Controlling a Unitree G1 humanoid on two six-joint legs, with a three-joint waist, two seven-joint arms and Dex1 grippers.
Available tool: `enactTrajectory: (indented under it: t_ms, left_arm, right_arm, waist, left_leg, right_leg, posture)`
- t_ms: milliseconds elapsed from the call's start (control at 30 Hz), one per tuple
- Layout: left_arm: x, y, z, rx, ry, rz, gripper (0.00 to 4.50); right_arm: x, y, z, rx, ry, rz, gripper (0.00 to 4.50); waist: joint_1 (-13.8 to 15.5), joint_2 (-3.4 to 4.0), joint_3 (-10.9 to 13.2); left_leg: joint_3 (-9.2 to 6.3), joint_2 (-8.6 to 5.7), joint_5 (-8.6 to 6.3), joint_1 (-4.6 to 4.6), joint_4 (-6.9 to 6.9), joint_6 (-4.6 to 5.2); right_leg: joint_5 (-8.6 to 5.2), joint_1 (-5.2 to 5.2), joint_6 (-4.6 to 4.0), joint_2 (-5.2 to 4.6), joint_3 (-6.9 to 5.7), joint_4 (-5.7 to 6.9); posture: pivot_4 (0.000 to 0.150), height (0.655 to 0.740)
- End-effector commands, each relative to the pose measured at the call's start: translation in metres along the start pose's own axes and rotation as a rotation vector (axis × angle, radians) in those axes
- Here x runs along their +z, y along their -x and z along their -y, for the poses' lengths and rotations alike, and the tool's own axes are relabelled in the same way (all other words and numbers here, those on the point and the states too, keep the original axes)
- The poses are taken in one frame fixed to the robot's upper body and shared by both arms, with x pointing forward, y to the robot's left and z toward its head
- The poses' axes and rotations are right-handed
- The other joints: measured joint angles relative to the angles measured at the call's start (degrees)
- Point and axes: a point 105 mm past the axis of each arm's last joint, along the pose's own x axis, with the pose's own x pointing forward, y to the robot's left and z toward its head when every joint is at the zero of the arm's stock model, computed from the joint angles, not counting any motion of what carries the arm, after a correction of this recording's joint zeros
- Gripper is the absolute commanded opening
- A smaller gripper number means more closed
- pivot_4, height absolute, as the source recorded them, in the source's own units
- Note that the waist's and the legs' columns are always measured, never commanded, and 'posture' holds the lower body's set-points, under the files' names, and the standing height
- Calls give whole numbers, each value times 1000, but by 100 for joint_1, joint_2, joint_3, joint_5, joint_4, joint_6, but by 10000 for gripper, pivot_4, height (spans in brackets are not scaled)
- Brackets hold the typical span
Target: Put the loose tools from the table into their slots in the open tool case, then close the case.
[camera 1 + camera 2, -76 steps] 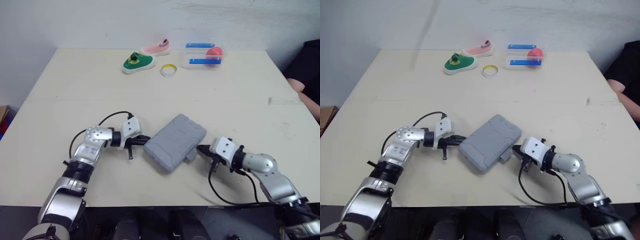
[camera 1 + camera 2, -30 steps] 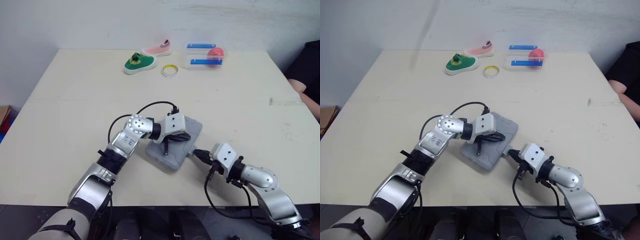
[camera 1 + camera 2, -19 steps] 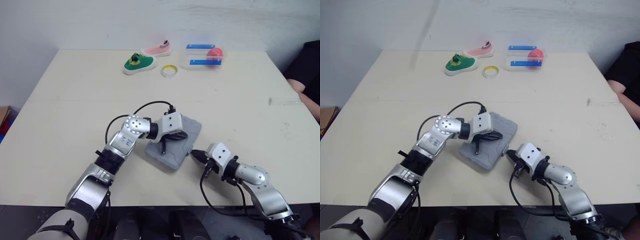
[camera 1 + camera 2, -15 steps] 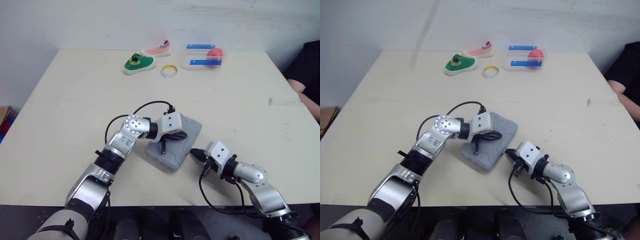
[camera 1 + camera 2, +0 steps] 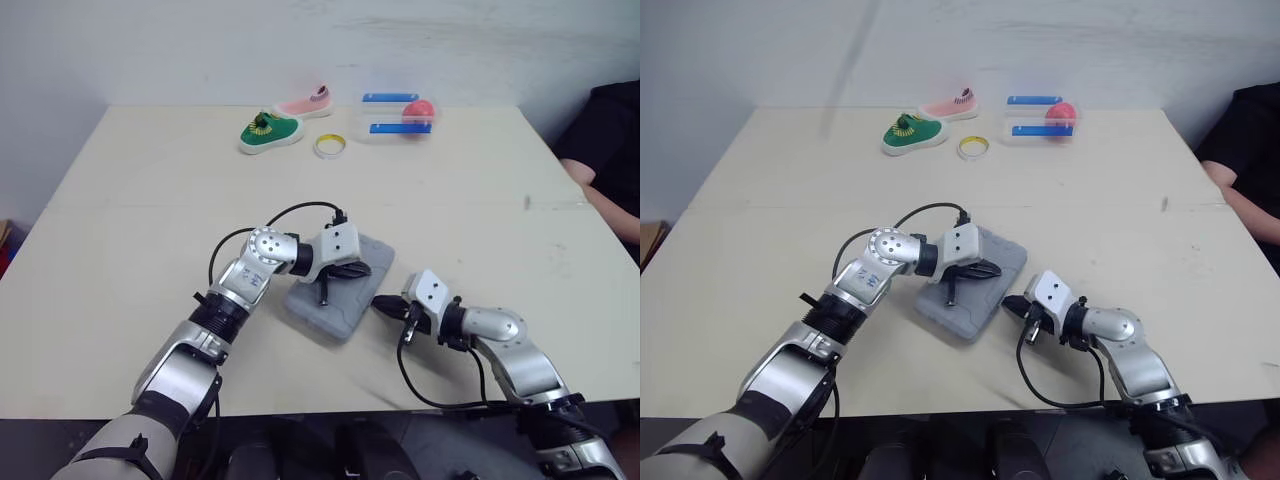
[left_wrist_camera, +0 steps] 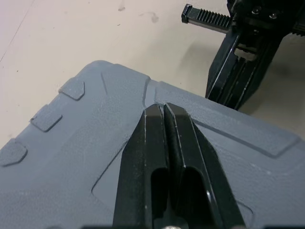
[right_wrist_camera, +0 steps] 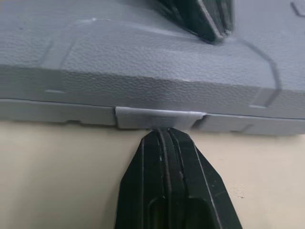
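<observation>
Grey tool case [image 5: 338,300] lies flat and shut on the table [image 5: 150,200], near the front edge, between the two arms. Its long axis runs on a diagonal, near-left corner to far-right corner, with the latch side turned toward the robot's right. Left gripper [image 5: 366,269] rests on top of the lid [image 6: 71,157], fingers pressed together with nothing between them, tips pointing toward the latch-side edge. Right gripper [image 5: 379,302] sits low over the table just beside that edge, fingers likewise closed and empty, aimed at the middle of the case's long side. The right wrist view adds the close detail: a short pale-grey latch tab [image 7: 159,117] straddling the seam, with the black tips right up against its lower edge. Whether the tab is snapped home I cannot tell. That view also catches the left gripper's fingers on the lid above. The left wrist view gives the lid's pebbled surface and raised pads and, past the edge, the right gripper over bare table. The head views add the far side, well apart from the case — green shoe [image 5: 268,130], pink shoe [image 5: 305,102], yellow tape roll [image 5: 328,146], and clear box [image 5: 398,113] with blue bars and something pink and round in it. A person's dark sleeve [image 5: 605,130] shows at the table's right.
</observation>
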Motion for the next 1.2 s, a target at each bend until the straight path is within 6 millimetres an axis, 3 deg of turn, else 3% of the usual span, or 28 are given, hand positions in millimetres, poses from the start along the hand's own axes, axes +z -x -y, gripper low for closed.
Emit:
enactTrajectory:
  t_ms: [33, 200, 300, 433, 567, 633, 700, 900, 933, 967, 1200]
  left_arm:
    - [-63, -9, 32, -92, 134, -198, 554]
    - [-48, -1, 30, -85, 127, -77, 554]
    - [-16, 14, 19, -18, 54, 141, 554]
    - [14, 60, 0, 102, 13, 333, 554]
    - [20, 113, -8, 217, 30, 387, 554]
    - [11, 137, -5, 256, 80, 352, 5780]
    - [-9, 169, 0, 376, 96, 240, 12308]
    - [-60, 232, 14, 618, 127, -83, 38197]
    - [-63, 238, 18, 625, 126, -99, 42788]
    - [-64, 243, 21, 636, 129, -111, 44465]
    - [-74, 260, 38, 712, 191, -136, 44465]
  right_arm:
    - [23, -12, -1, 49, 44, 75, 0]
    - [19, 5, 7, 29, 77, 54, 0]
    - [19, 25, 10, 11, 147, 46, 0]
    - [26, 59, 6, 41, 227, 83, 0]
    - [30, 88, 14, 8, 165, 75, 0]
    - [40, 104, 15, 13, 130, 121, 6865]
    - [44, 124, 22, -19, 210, 77, 13916]
    - [51, 153, 43, -82, 384, -15, 42812]
    - [53, 156, 47, -97, 387, -10, 45000]
    - [56, 159, 51, -112, 390, -5, 45000]
    - [57, 164, 60, -111, 354, -5, 45000]
  waist:
    - [-19, -3, -7]
    - [-29, -6, -11]
    - [-1, 15, -12]
    - [35, 28, 1]
    - [21, 33, 42]
    - [7, 48, 51]
    - [-16, 56, 56]
    - [-16, 44, 82]
    - [-15, 43, 85]
    - [-16, 45, 86]
    - [-6, 49, 88]
  left_leg:
    - [-1, 1, -1, 1, 0, -1]
    - [0, 5, -5, 11, -1, -6]
    - [1, 6, -8, 3, -9, -9]
    - [14, 4, -8, -32, -13, -8]
    - [27, 9, -5, -34, -15, -14]
    - [31, 9, -5, -33, -16, -14]
    - [38, 8, -5, -25, -26, -14]
    - [52, 6, -2, -12, -63, -13]
    - [54, 6, -2, -12, -63, -13]
    - [55, 5, -2, -12, -64, -12]
    - [61, 3, -11, -16, -84, -7]
  right_leg:
    - [-1, 1, -1, 0, -1, 0]
    - [-2, 9, -4, 0, -3, 0]
    - [-5, 1, -9, -1, -4, -3]
    - [-5, -40, -7, 0, 4, -1]
    - [-5, -53, -6, 7, 16, 7]
    - [-4, -53, -4, 6, 20, 7]
    - [-5, -52, -3, 6, 28, 5]
    - [-7, -58, -3, 2, 39, -13]
    - [-7, -59, -4, 1, 39, -14]
    - [-7, -59, -4, -2, 40, -17]
    - [-9, -61, -9, -14, 40, -39]
  posture:
    - [1500, 7400]
    - [1500, 7400]
    - [1500, 7400]
    - [1500, 7400]
    - [1500, 7400]
    - [1500, 7400]
    - [1500, 7400]
    - [1500, 7400]
    - [1500, 7400]
    - [1500, 7400]
    - [1500, 7400]
